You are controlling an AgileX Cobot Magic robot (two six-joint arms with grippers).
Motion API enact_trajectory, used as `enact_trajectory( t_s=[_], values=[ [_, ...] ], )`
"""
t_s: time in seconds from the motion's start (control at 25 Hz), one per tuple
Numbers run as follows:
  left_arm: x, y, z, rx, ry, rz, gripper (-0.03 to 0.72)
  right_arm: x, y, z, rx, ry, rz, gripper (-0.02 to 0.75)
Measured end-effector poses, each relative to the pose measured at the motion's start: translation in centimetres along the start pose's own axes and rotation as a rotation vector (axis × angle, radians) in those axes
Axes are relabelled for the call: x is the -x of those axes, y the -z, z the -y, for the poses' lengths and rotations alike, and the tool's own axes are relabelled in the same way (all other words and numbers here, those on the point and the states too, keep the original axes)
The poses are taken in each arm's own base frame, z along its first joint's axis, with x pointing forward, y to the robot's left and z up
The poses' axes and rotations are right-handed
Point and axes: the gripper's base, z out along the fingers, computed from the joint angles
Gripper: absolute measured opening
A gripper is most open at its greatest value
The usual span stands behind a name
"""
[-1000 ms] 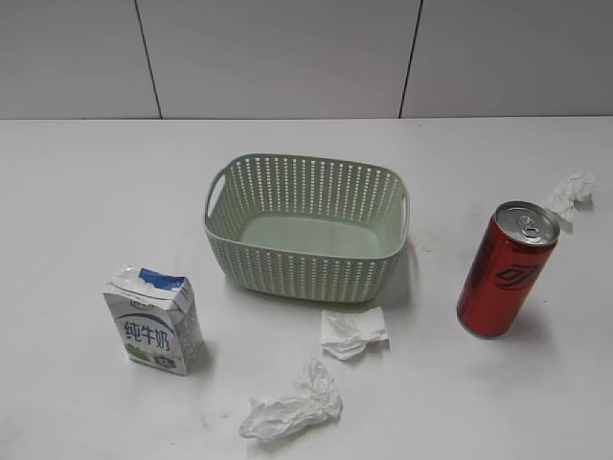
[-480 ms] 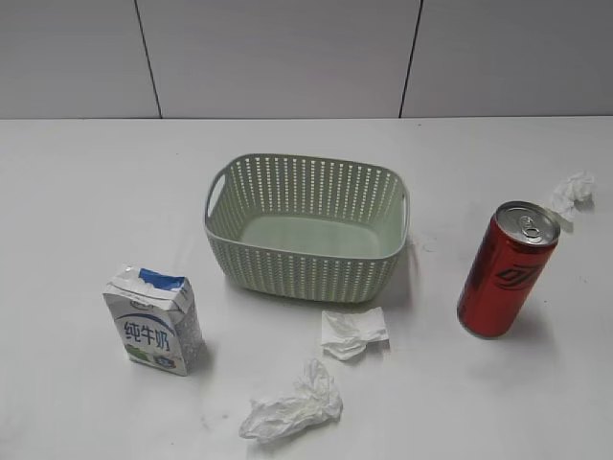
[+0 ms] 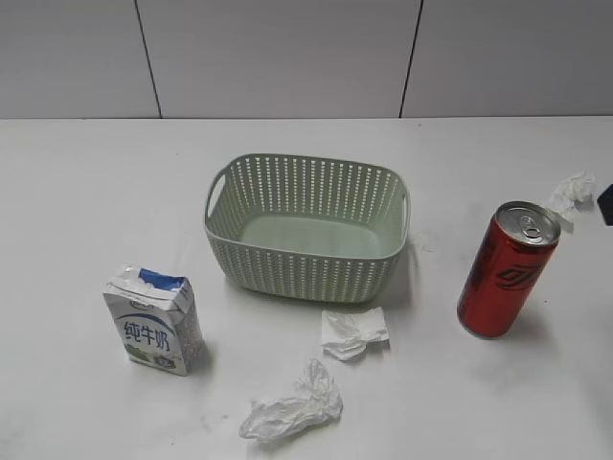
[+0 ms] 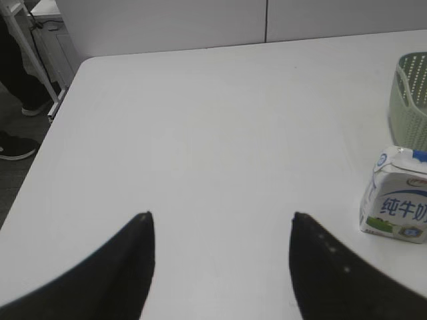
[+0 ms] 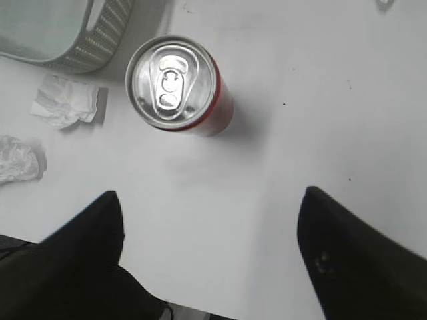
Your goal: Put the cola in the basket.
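The cola, a tall red can with black lettering and a silver top, stands upright on the white table, right of the basket. The pale green perforated basket sits at mid-table and holds nothing. In the right wrist view the cola is seen from above, ahead of my open, empty right gripper; the basket's corner shows at top left. A dark bit of the right arm shows at the exterior view's right edge. My left gripper is open and empty over bare table.
A white-and-blue milk carton stands front left, also in the left wrist view. Crumpled tissues lie in front of the basket, nearer the front edge, and at far right. The table's left edge shows in the left wrist view.
A dark part of the right arm has come into the exterior view at the right edge. The can, basket and carton have not moved.
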Motion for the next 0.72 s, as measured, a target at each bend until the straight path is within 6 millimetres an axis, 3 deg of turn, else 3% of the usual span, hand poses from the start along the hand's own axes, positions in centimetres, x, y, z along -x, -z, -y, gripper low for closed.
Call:
enact_trajectory(
  t_s=[0.32,0.72],
  values=[
    [0.0,0.0,0.0,0.000,0.000,0.000,0.486,1.9,-2.6,0.3,0.009,-0.008,-0.050,0.613],
    [0.0,0.0,0.0,0.000,0.000,0.000,0.486,2.7,-5.8,-3.0,-0.012,0.072,-0.062,0.613]
  ],
)
